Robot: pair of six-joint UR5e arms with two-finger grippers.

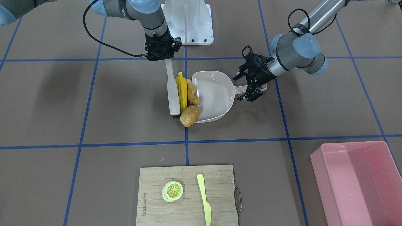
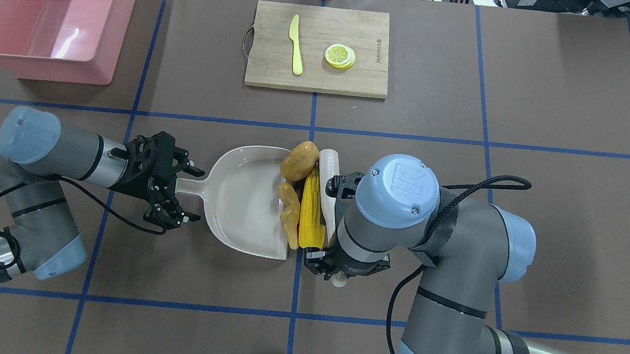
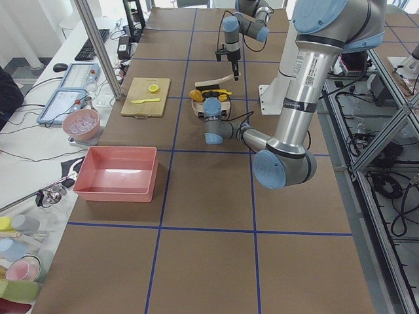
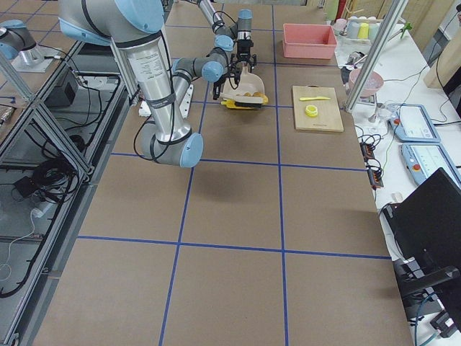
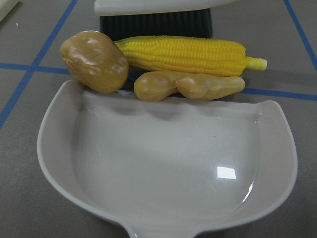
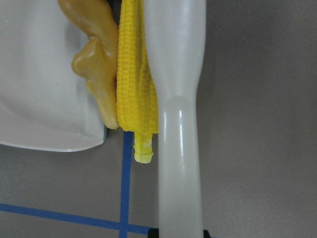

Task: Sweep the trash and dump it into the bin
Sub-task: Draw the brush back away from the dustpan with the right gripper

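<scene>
The right gripper (image 1: pixel 165 58) is shut tight on the brush (image 1: pixel 172 97). The brush pushes the corn (image 1: pixel 181 91), ginger (image 1: pixel 192 92) and potato (image 1: pixel 190 116) against the dustpan (image 1: pixel 216 97) lip (not fully inside). The left gripper (image 2: pixel 185 194) is wide open, with the dustpan handle between its fingers. The pink bin (image 1: pixel 361 179) sits well apart from the dustpan, off to the side of the cutting board (image 1: pixel 188 213).

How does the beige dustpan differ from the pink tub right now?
The beige plastic dustpan is shallow, with a handle and one open edge. The pink rectangular plastic tub is deep and walled all round. The dustpan lies mid-table with the toy-food trash crowded at its open edge, while the tub stands apart at a far corner with nothing near it. Both are glossy plastic, and neither has trash well inside.
</scene>
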